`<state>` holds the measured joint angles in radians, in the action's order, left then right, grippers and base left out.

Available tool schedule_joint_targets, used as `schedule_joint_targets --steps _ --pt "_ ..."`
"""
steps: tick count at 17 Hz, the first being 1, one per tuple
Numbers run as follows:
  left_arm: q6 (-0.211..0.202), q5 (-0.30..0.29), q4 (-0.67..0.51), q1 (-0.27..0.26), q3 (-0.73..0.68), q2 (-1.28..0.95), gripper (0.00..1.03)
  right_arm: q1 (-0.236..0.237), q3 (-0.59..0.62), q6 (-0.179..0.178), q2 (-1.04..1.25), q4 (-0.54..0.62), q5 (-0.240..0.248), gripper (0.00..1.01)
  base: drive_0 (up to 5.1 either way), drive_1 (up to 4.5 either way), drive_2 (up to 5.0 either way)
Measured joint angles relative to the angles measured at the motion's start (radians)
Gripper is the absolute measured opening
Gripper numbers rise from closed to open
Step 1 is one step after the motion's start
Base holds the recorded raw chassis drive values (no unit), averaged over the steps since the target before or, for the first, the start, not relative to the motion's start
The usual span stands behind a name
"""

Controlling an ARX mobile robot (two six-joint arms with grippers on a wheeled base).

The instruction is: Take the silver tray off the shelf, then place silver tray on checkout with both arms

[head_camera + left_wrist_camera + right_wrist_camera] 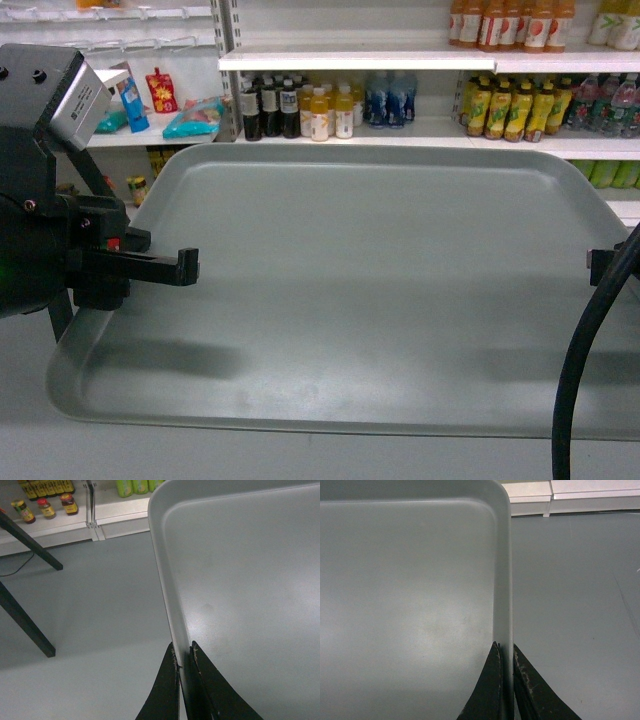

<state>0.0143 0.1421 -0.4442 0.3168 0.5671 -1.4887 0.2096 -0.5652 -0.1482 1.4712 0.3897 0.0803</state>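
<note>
Bottled drinks (300, 108) standing in rows far centre and right; snack packets (160, 92) lying far left; sauce jars (46, 507) sitting low near grey floor (90, 595).

We hold both arms out level, one at each short side of the silver tray (360, 290). Our left gripper (184, 665) is pinched onto the left rim, one finger inside and one outside. Our right gripper (504, 655) is clamped the same way onto the right rim, mostly out of the head view.
</note>
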Motion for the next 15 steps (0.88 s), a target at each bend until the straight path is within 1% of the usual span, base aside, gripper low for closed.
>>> schedule_joint_targets --steps 14,15 --pt "0.000 0.000 -0.001 0.000 0.000 0.000 0.03 0.000 0.000 0.000 0.000 0.001 0.000 0.03 0.0 0.00 0.0" --pt "0.000 0.000 -0.002 0.000 0.000 0.000 0.03 0.000 0.000 0.000 0.000 0.000 0.000 0.03 -3.7 2.25 2.3"
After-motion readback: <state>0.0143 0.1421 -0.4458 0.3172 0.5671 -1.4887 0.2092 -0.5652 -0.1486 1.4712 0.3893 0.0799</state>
